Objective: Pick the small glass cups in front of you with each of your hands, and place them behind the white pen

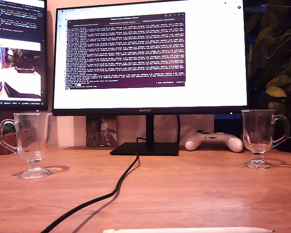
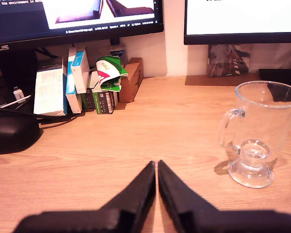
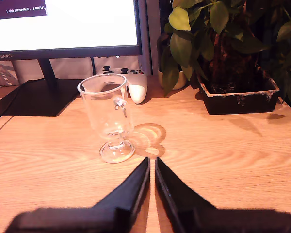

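Note:
Two small glass cups stand upright on the wooden desk. One cup [image 1: 31,143] is at the exterior view's left, the other cup [image 1: 259,137] at its right. The white pen [image 1: 189,230] lies along that view's bottom edge, nearer the camera than both cups. Neither gripper shows in the exterior view. My first gripper [image 2: 156,163] is shut and empty, low over the desk, with a cup [image 2: 256,133] ahead and off to one side, not touching. My second gripper [image 3: 152,159] is also shut and empty, its tips just short of the other cup's [image 3: 108,114] foot.
A monitor stand [image 1: 145,148] sits mid-desk and a black cable [image 1: 102,196] runs from it toward the pen. A white game controller [image 1: 214,141] lies behind one cup. Boxes [image 2: 80,82] and a black object [image 2: 12,133] sit by the first arm, a potted plant [image 3: 233,53] by the second.

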Controlling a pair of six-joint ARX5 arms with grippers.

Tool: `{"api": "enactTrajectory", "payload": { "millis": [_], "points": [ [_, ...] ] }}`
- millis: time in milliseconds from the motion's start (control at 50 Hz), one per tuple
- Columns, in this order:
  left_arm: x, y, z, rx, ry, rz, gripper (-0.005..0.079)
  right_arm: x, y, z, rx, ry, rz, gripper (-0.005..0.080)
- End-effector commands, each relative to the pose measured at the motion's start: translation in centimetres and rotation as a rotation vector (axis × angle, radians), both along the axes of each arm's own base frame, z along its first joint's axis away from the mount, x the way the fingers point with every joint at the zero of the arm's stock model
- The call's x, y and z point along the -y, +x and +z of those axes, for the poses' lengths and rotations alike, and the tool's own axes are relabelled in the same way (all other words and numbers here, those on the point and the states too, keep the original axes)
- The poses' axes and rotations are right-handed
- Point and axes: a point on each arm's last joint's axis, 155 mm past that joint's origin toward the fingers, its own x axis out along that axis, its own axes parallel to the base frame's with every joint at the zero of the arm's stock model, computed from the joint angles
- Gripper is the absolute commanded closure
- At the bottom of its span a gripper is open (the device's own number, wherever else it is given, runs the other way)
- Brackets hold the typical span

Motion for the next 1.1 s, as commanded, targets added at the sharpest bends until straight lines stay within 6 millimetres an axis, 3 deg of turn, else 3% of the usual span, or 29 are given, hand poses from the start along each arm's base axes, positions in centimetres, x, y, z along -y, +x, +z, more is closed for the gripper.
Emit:
{"api": "enactTrajectory", "payload": {
  "millis": [0, 380, 460, 640, 720, 840, 1080],
  "points": [
    [0.0, -0.1, -1.7, -0.038, 0.001, 0.002, 0.0762, -0.1, 0.0, 0.1, 0.008, -0.001, 0.003, 0.0752],
    [0.2, 0.0, -1.7, -0.038, -0.004, -0.012, 0.0761, -0.3, 0.0, 0.1, 0.008, 0.023, 0.009, 0.0752],
    [1.3, 0.1, -1.2, -0.019, -0.057, -0.062, 0.0762, -1.4, -0.1, 0.3, 0.000, 0.181, 0.048, 0.0752],
    [4.5, 0.0, 0.4, 0.023, -0.356, -0.190, 0.0762, -3.6, -0.4, 0.5, -0.051, 0.511, 0.114, 0.0752],
    [5.9, -0.2, 1.2, 0.025, -0.480, -0.255, 0.0762, -5.7, -0.9, 1.6, -0.051, 0.569, 0.225, 0.0753],
    [8.0, -0.8, 3.6, 0.084, -0.514, -0.389, 0.0761, -7.9, -1.9, 4.1, -0.028, 0.632, 0.354, 0.0752],
    [10.5, -2.8, 6.4, 0.009, -0.534, -0.536, 0.0762, -8.9, -3.4, 7.4, -0.094, 0.631, 0.387, 0.0755]
  ]
}}
